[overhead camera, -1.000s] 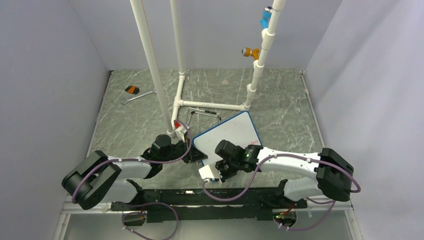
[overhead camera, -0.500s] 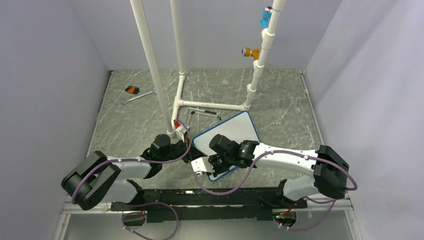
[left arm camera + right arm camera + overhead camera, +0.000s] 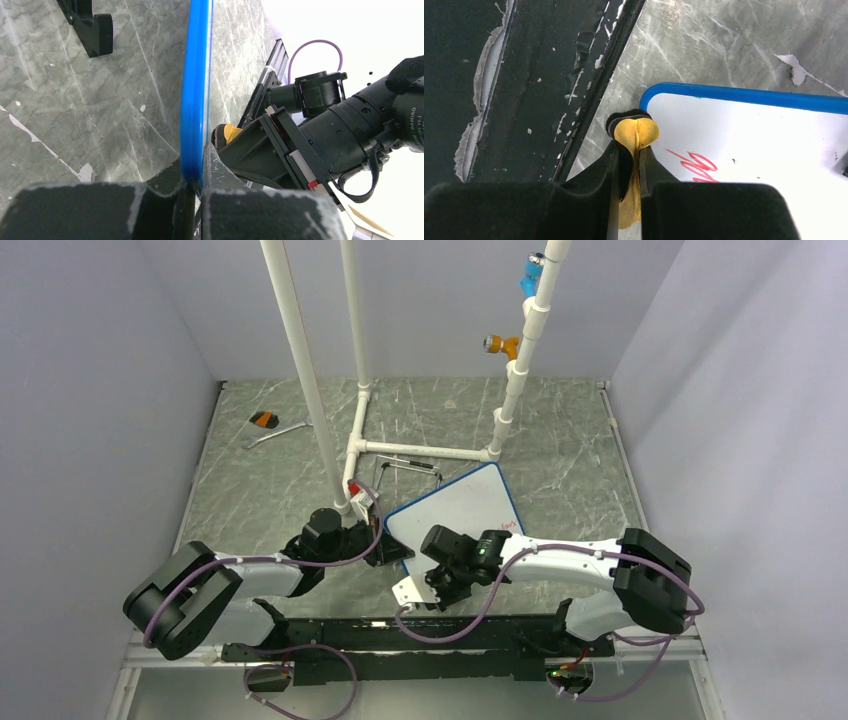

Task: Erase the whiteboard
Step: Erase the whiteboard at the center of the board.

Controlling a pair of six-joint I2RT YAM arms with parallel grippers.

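The whiteboard (image 3: 462, 502) has a blue frame and lies tilted on the table, with red writing (image 3: 507, 527) near its right edge. My left gripper (image 3: 388, 548) is shut on the board's left edge; in the left wrist view the blue frame (image 3: 195, 90) runs between its jaws (image 3: 196, 181). My right gripper (image 3: 432, 583) is at the board's near corner, shut on a yellow eraser (image 3: 634, 131). The eraser's tip rests at the rounded corner of the board (image 3: 764, 135), left of a red scribble (image 3: 694, 162). The eraser (image 3: 231, 133) also shows in the left wrist view.
A white pipe frame (image 3: 425, 450) stands behind the board, with orange and blue fittings (image 3: 497, 343) on its right post. A wrench (image 3: 275, 433) and an orange-black object (image 3: 263, 420) lie far left. A black rail (image 3: 400, 630) runs along the near edge.
My right gripper swept left over the board's near part, then drew back toward the near corner. The left gripper and the board have not moved.
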